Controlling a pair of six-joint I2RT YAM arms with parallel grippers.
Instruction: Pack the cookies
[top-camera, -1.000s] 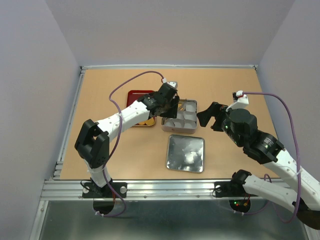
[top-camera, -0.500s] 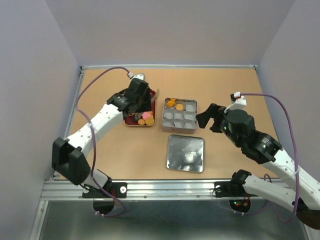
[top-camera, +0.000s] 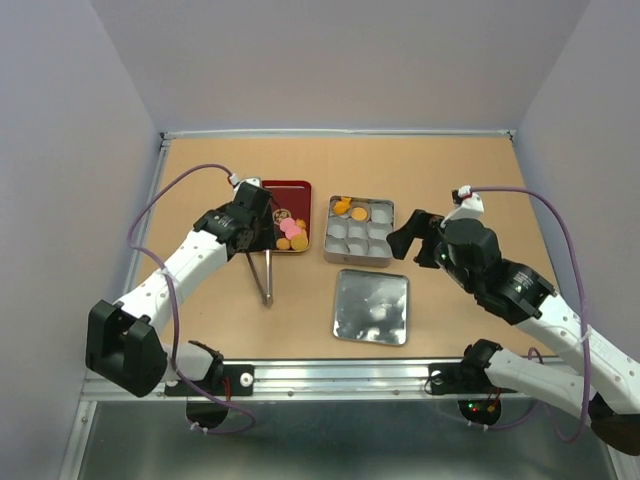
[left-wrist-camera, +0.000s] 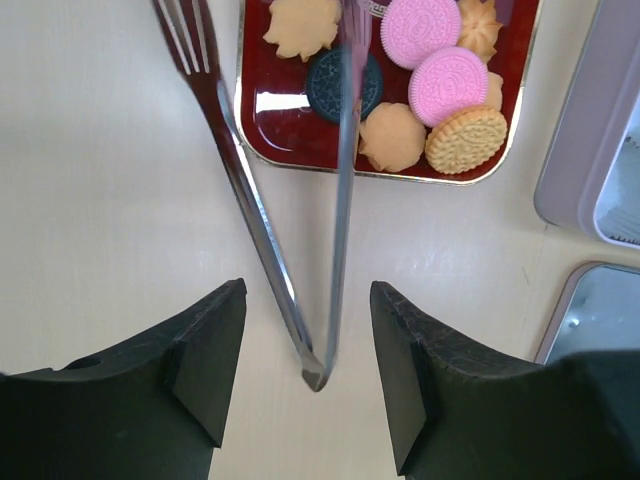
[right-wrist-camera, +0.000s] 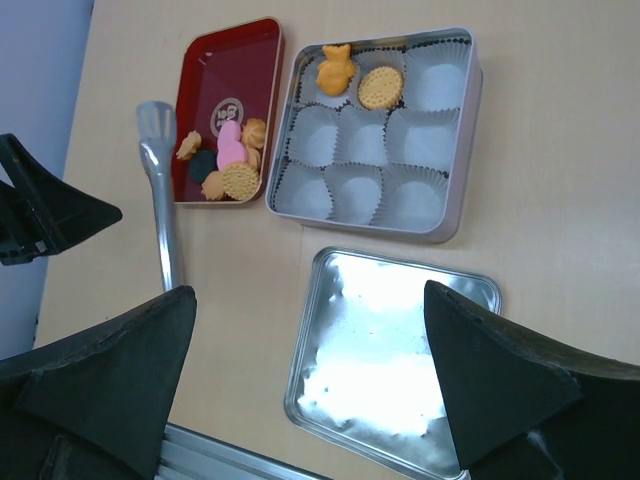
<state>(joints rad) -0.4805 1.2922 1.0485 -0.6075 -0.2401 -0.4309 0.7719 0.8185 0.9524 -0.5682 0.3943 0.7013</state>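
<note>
The cookies (left-wrist-camera: 448, 82) lie in a red tray (top-camera: 297, 187), pink, orange and one dark; they also show in the right wrist view (right-wrist-camera: 232, 160). Two orange cookies (right-wrist-camera: 360, 80) sit in the back cups of the square tin (top-camera: 385, 258) with paper cups. Metal tongs (top-camera: 263, 278) lie on the table just in front of the tray, tips toward it. My left gripper (top-camera: 260, 232) is part open above the tongs; in the left wrist view (left-wrist-camera: 308, 295) their hinge end (left-wrist-camera: 316, 375) lies between the fingers. My right gripper (top-camera: 412, 238) is open and empty right of the tin, and in its wrist view (right-wrist-camera: 308, 300).
The tin's shiny lid (top-camera: 371, 306) lies upside down in front of the tin, near the table's front edge. The tray sits left of the tin. A metal rail (top-camera: 330, 376) runs along the near edge.
The left arm has swung left from the tin to the tray's left side. The tongs now lie on the table. The right arm has barely moved.
</note>
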